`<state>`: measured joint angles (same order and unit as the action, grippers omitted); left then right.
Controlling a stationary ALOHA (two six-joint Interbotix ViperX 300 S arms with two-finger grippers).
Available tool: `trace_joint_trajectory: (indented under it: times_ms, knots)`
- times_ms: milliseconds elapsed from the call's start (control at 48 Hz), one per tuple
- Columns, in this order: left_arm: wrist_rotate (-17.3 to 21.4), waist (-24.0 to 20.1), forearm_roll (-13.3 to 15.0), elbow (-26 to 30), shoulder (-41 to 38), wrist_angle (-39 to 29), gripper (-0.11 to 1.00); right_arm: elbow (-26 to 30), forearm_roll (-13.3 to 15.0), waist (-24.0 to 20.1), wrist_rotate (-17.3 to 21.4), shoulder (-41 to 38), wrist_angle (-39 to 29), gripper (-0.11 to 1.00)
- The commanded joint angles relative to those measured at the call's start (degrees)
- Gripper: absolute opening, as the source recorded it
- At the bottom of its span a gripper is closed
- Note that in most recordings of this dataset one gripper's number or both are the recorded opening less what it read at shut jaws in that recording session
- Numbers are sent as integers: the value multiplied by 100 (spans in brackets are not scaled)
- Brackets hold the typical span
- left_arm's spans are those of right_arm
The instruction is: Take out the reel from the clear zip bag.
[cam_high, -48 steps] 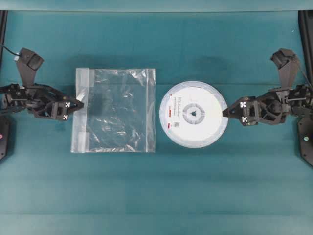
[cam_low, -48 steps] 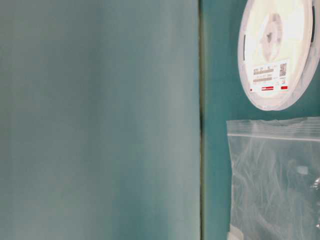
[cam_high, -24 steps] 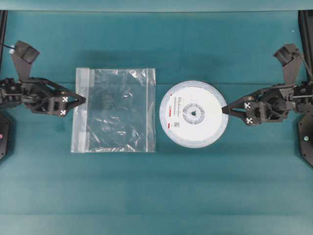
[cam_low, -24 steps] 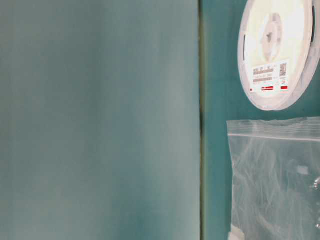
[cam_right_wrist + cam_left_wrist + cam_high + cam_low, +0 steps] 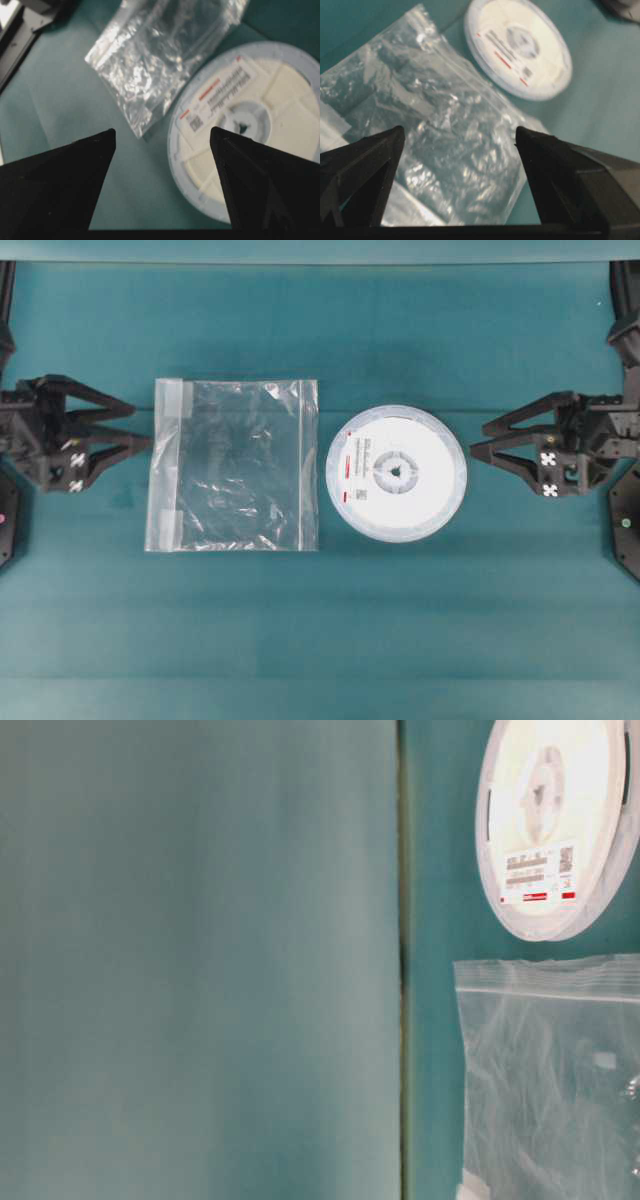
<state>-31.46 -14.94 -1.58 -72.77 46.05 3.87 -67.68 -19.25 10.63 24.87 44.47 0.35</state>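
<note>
The reel (image 5: 397, 472), a flat white disc with a grey hub and a red-striped label, lies on the teal table, outside the clear zip bag (image 5: 237, 465) and just right of it. The bag lies flat, crinkled and empty, its whitish zip strip along its right edge. My left gripper (image 5: 142, 426) stands open just left of the bag, apart from it. My right gripper (image 5: 478, 440) stands open just right of the reel, not touching it. The left wrist view shows the bag (image 5: 435, 135) between the open left gripper (image 5: 459, 131) and the reel (image 5: 517, 47) beyond. The right wrist view shows the reel (image 5: 250, 130) and bag (image 5: 160, 55).
Black arm bases sit at the table's left edge (image 5: 8, 510) and right edge (image 5: 628, 530). In the table-level view the reel (image 5: 555, 820) and bag (image 5: 550, 1080) fill the right side, beside a dark vertical seam (image 5: 402, 960).
Both grippers have drawn back outward, the left away from the bag's edge and the right off the reel's rim, and turned so their spread jaws show. Reel and bag have not moved.
</note>
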Motion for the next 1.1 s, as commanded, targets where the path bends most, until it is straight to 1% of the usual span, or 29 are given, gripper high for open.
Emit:
trace_joint_trajectory:
  times_ms: [0,125,187,333,542,604,708,896,1083]
  knots:
    - [193,176,-18,123,220,-211,94,79,18,-44,-316,123,18,93]
    - [396,334,-18,193,483,-246,94,79,18,-123,-694,334,26,93]
    - [483,360,-18,229,563,-264,94,79,18,-185,-905,439,26,93]
    - [765,387,-18,290,606,-272,94,79,18,-325,-1248,580,62,93]
    - [1468,562,-18,448,563,-272,94,88,18,-492,-1468,606,158,93]
    - [1564,589,-18,483,545,-272,93,105,18,-554,-1538,606,264,93]
    - [1679,598,-9,501,536,-272,93,132,18,-624,-1731,606,396,93]
    - [1723,598,-9,510,545,-272,93,149,18,-642,-2048,615,545,93]
    - [1731,598,-18,510,571,-272,93,141,18,-642,-2109,615,580,93]
